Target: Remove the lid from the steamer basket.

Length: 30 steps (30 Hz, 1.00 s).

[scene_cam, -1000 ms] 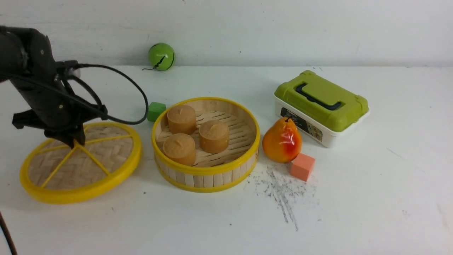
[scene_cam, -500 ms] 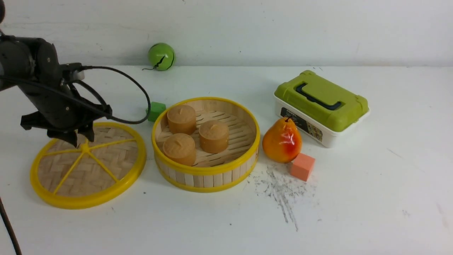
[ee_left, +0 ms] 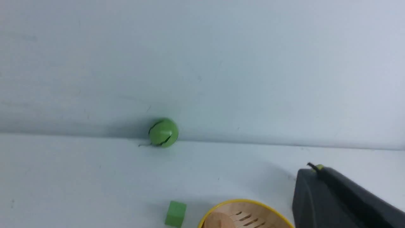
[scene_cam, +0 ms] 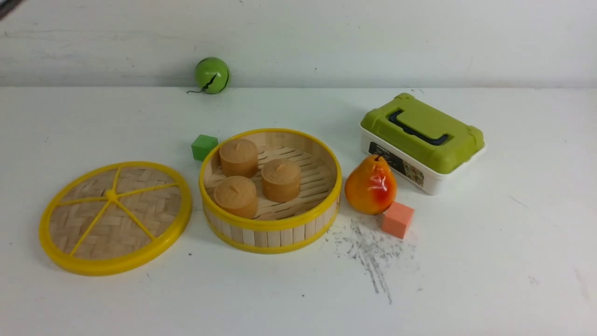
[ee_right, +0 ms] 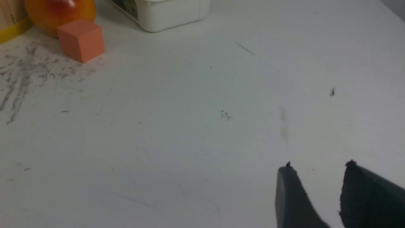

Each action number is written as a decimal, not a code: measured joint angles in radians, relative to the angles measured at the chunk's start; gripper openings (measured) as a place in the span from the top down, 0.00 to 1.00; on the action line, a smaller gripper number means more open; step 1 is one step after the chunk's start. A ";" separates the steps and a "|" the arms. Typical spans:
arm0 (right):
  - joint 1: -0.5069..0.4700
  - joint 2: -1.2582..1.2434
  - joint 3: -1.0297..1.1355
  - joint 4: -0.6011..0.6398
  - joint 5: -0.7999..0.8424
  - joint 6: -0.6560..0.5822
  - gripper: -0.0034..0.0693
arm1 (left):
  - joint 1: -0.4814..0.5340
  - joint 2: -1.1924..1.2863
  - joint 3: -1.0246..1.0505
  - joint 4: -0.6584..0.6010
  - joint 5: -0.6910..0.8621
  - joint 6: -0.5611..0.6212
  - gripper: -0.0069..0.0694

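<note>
Pale tabletop (scene_cam: 447,280), plain wall behind. Lid (scene_cam: 116,224) lying flat, left of the open steamer basket (scene_cam: 270,233), three buns (scene_cam: 238,196) inside. Left claw (ee_left: 316,169) shut, holding nothing; right claw (ee_right: 319,164) parted, likewise unladen.

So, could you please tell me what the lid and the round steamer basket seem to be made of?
Lid: matte woven bamboo, its crisscross strips showing; smooth yellow rim, probably plastic.
Steamer basket: pale slats, apparently bamboo.

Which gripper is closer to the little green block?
Left. The left gripper is up high on the green block's side; the right gripper is farther away, beyond the orange block.
</note>
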 joint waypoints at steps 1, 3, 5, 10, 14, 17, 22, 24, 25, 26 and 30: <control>0.000 0.000 0.000 0.000 0.000 0.000 0.62 | 0.000 -0.102 0.055 -0.012 0.000 0.016 0.93; 0.000 0.000 0.000 0.000 0.000 0.000 0.62 | 0.000 -0.275 0.177 -0.018 0.001 0.030 0.93; 0.000 0.000 0.000 0.000 0.000 0.000 0.62 | 0.000 -0.422 0.306 -0.014 -0.003 0.033 0.93; 0.000 0.000 0.000 0.000 0.000 0.000 0.62 | 0.000 -0.730 0.598 -0.002 -0.025 -0.017 0.93; 0.000 0.000 0.000 0.000 0.000 0.000 0.62 | 0.000 -0.910 0.790 0.011 -0.073 -0.029 0.93; 0.000 0.001 0.000 0.000 0.000 0.000 0.62 | 0.000 -0.970 0.874 0.012 -0.134 -0.032 0.93; 0.000 0.001 0.000 0.000 0.000 0.000 0.62 | 0.000 -0.960 0.929 0.015 -0.208 -0.035 0.93; 0.000 0.001 0.000 0.000 0.000 0.000 0.62 | 0.000 -0.920 0.947 0.016 -0.213 -0.035 0.93; 0.000 0.001 0.000 0.000 0.000 0.000 0.62 | 0.000 -0.909 0.953 0.016 -0.213 -0.035 0.93; 0.000 0.001 0.000 0.000 0.000 0.000 0.62 | 0.000 -0.904 0.956 0.016 -0.213 -0.035 0.93; 0.000 0.001 0.000 0.000 0.000 0.000 0.62 | 0.000 -0.864 0.989 0.016 -0.208 -0.035 0.93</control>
